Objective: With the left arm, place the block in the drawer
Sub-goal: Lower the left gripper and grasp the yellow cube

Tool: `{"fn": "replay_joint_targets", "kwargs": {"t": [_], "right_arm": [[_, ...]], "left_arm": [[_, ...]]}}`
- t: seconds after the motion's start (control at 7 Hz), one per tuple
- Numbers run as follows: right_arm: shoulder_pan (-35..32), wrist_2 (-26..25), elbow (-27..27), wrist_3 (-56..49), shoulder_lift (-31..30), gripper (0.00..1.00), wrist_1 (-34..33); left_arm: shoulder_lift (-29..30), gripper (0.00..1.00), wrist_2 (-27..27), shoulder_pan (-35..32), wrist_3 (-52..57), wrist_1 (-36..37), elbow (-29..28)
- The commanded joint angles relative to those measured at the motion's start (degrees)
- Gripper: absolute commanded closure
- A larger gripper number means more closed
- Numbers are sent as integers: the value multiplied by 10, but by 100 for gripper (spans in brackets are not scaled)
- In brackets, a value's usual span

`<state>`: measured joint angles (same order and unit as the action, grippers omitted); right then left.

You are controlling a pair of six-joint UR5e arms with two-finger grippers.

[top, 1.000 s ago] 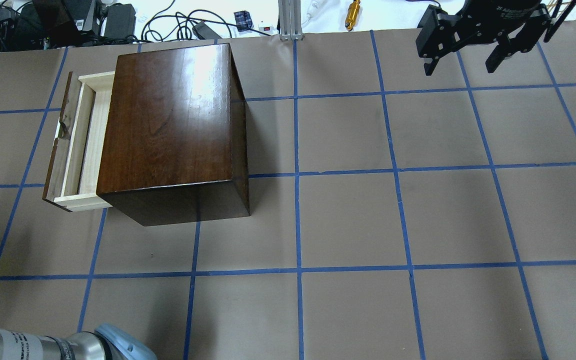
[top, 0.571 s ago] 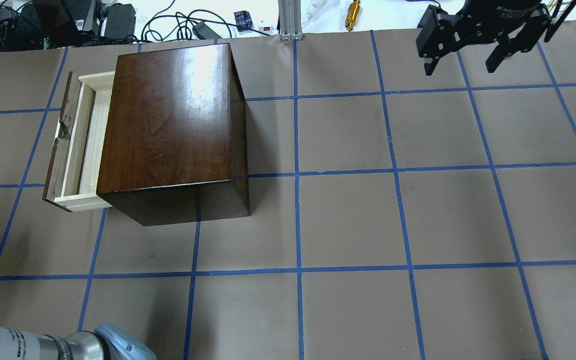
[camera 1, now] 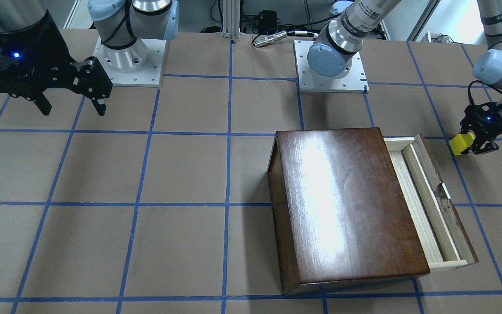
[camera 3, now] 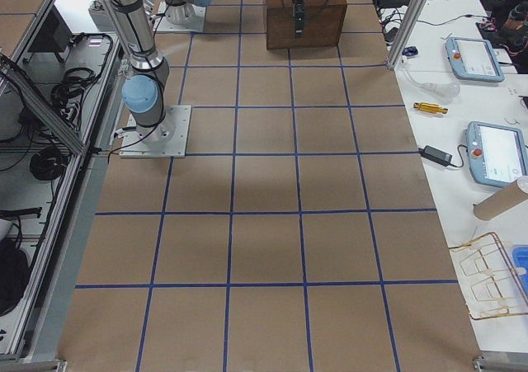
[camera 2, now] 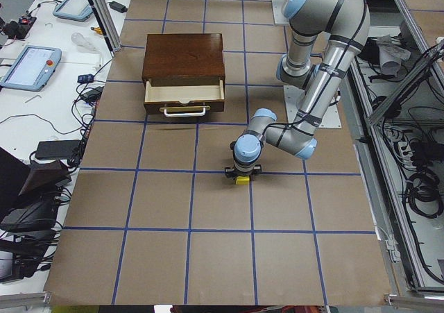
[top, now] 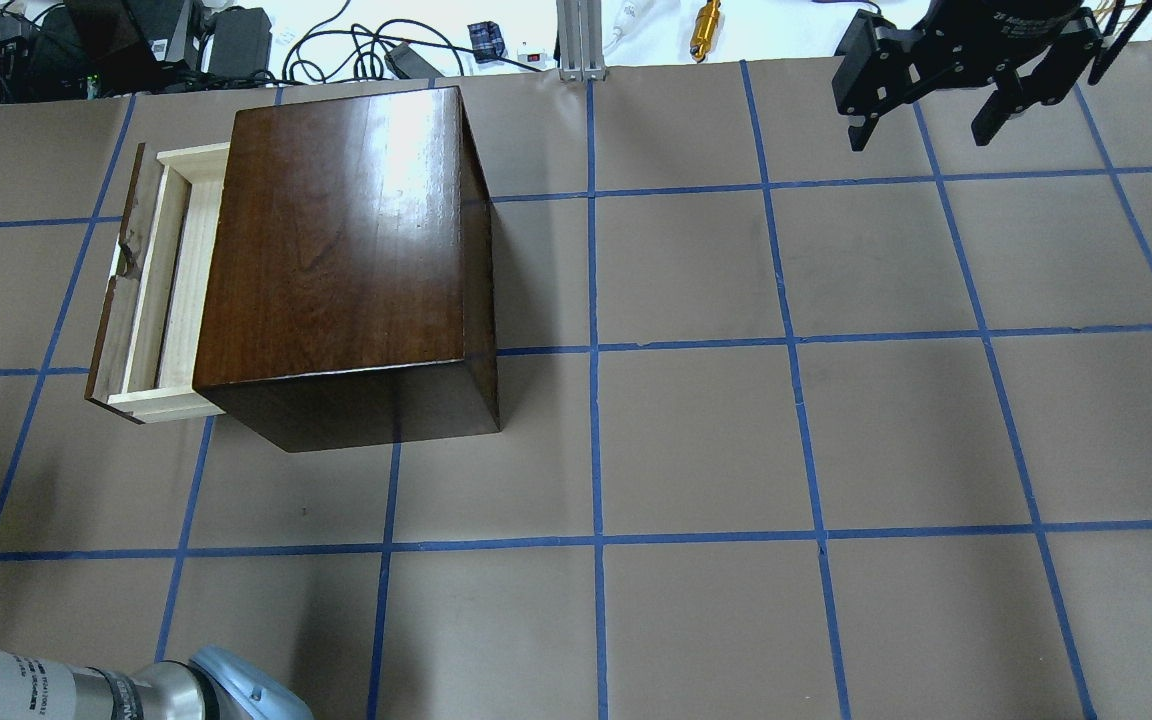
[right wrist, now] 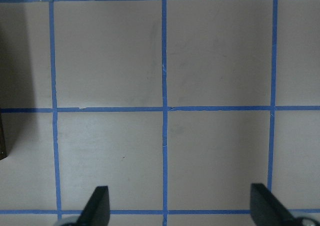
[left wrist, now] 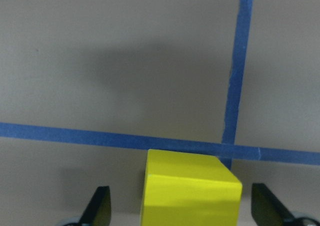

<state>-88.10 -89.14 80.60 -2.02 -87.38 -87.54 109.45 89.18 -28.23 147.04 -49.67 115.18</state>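
Left wrist-mounted, block (left wrist: 190, 191) clear inside parted pincer (left wrist: 183, 207)

My right arm (camera 3: 132, 34) rises from its base plate (camera 3: 165, 133) at the left of the bench (camera 3: 264, 248), which is brown paper gridded with blue tape (camera 3: 264, 213). At the far end my hand (camera 3: 307, 11) shows against the dark wooden box (camera 3: 334, 25). On the white side table (camera 3: 445, 124) lie two teach pendants (camera 3: 495, 153), a brass-coloured tool (camera 3: 429, 106) and a cardboard tube (camera 3: 503, 199).
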Motion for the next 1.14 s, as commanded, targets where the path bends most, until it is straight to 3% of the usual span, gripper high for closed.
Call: {"fn": "replay_joint_targets", "kwargs": {"t": [0.0,0.43,0.57,0.71,1.0], "right_arm": [[-1,0,0,0,0,0,0],[-1,0,0,0,0,0,0],[0,0,0,0,0,0,0],[-1,-1,0,0,0,0,0],[0,0,0,0,0,0,0]], "left_arm": [[0,74,-3,0,4,1,0],[-38,93,-5,-7,-3,-10,-18],[-62,95,-15,-15,-28,-32,-38],[-79,96,-22,-38,-76,-102,-68],[-95,96,-42,-131,-188,-274,-187]]}}
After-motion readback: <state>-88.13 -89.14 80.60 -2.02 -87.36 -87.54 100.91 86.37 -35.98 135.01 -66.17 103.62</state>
